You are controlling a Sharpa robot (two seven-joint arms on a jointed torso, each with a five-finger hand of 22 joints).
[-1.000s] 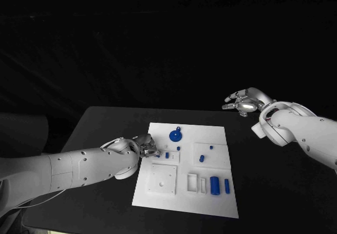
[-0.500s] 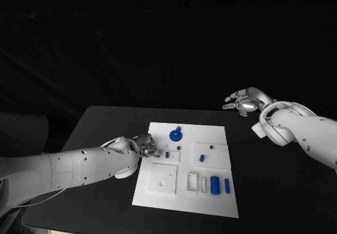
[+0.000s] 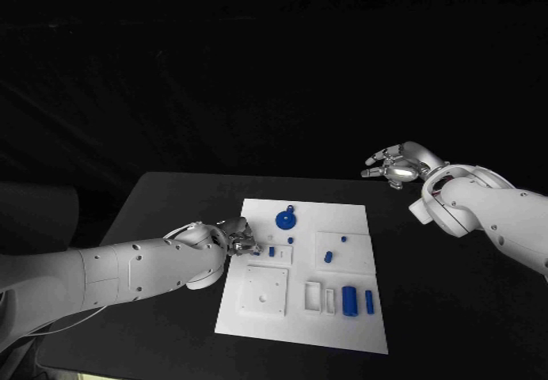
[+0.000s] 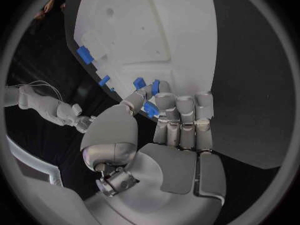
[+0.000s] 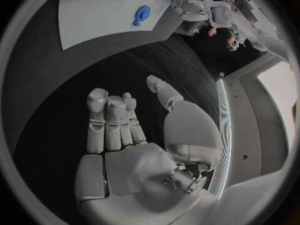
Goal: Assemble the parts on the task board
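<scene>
Head view shows the task board (image 3: 299, 273) mid-table with most blue parts (image 3: 348, 300) lying loose, so much is left. My left hand (image 3: 234, 237) pinches a small blue part (image 4: 150, 109) at its left edge; my right hand (image 3: 396, 165) hovers away, fingers apart, holding nothing.

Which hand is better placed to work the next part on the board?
Left. The left hand is at the task board's edge, fingers on a small blue part. The right hand hangs open over the table's far right, away from the board.
</scene>
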